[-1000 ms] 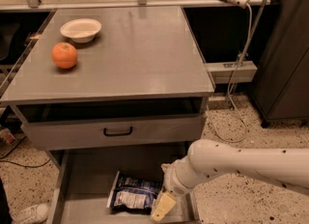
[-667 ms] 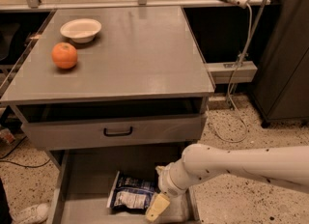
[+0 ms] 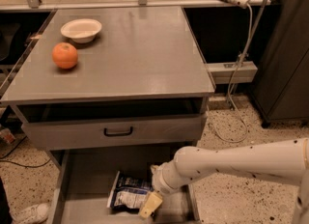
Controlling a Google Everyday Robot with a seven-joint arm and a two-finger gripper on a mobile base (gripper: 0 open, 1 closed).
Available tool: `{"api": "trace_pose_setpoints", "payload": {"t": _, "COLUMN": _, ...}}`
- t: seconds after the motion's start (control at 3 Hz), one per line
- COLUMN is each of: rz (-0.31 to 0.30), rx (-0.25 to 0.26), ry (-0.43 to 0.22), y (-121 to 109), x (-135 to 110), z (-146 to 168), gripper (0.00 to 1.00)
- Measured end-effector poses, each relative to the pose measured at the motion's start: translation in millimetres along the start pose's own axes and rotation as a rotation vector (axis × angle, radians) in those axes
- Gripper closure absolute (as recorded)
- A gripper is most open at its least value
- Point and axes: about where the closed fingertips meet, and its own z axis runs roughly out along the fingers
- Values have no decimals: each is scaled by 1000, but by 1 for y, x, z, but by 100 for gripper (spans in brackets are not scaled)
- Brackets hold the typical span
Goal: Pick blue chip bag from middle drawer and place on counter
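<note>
Presently, in the camera view, we see the blue chip bag (image 3: 126,195) lying flat on the floor of the open middle drawer (image 3: 84,182), right of centre, with the gripper (image 3: 150,203) against the bag's right edge; it has not closed on the foil. We judge the task early: the lift and the placement on the counter (image 3: 135,59), which bears an orange (image 3: 65,55) and a bowl (image 3: 81,29), are not yet done. The bag's long axis seems to run left-to-right, its far side tipped slightly rightward.
</note>
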Motion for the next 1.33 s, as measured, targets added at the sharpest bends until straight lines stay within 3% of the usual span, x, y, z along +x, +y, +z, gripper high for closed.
{"api": "trace_pose_setpoints", "payload": {"t": 0.67, "rz": -5, "rx": 30, "ry": -22, "y": -27, "x": -1, "z": 48, "gripper": 0}}
{"api": "trace_pose_setpoints", "payload": {"t": 1.33, "rz": 4, "rx": 46, "ry": -31, "y": -41, "x": 12, "z": 69, "gripper": 0}}
